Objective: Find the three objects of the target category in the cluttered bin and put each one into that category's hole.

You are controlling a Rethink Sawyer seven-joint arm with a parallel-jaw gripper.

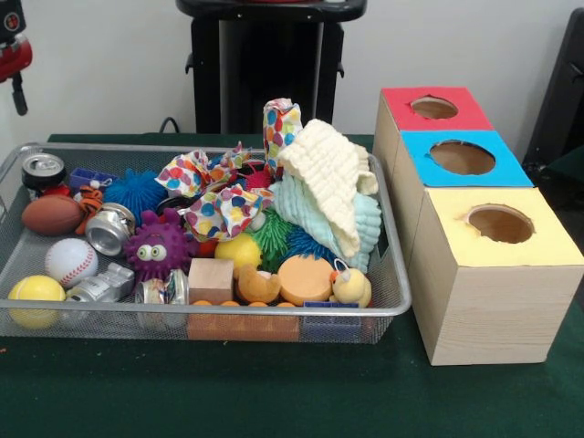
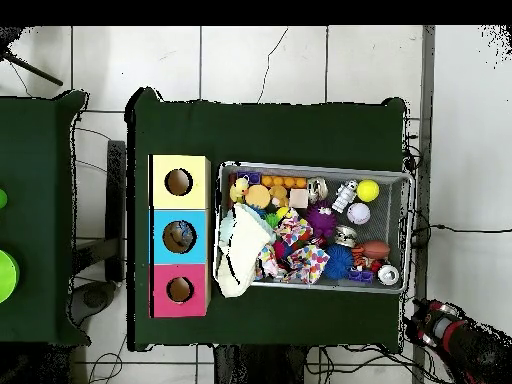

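A wire mesh bin holds a jumble of toys. In it lie a cream cloth, a mint cloth, polka-dot cloths, crushed cans, a baseball, a football, a yellow ball, a purple spiky toy, a wooden block and a rubber duck. Beside the bin stand three boxes with round holes: red, blue, yellow. The arm with its gripper is drawn back off the table.
The bin and boxes sit on a green cloth-covered table. A second green table stands at the overhead view's left. Cables trail over the tiled floor.
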